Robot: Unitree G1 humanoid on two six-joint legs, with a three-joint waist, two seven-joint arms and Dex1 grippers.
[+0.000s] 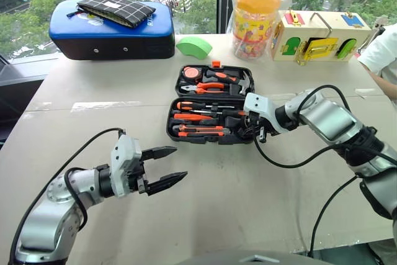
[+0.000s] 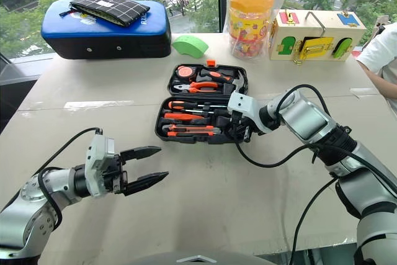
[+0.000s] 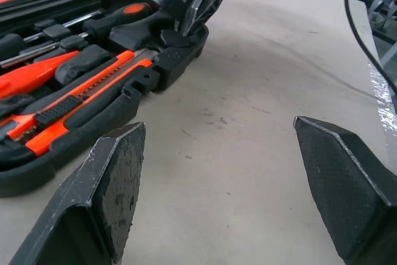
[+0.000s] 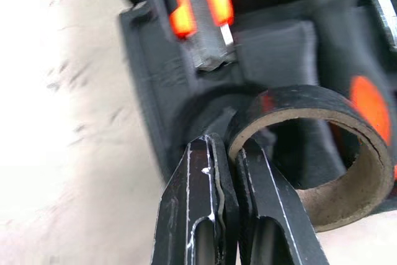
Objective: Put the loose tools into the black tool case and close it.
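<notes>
the black tool case (image 1: 211, 107) lay open mid-table, screwdrivers (image 1: 198, 116) and utility knife (image 3: 74, 100) already seated. the right gripper (image 4: 229, 172), jaws pinched on the tape roll's (image 4: 304, 153) rim, held it over the near corner; the left gripper (image 1: 162, 167) waited open. lid unclosed.

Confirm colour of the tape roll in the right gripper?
Black outside, brown cardboard core inside. The tape roll shows best in the right wrist view, pinched by the right gripper.
</notes>
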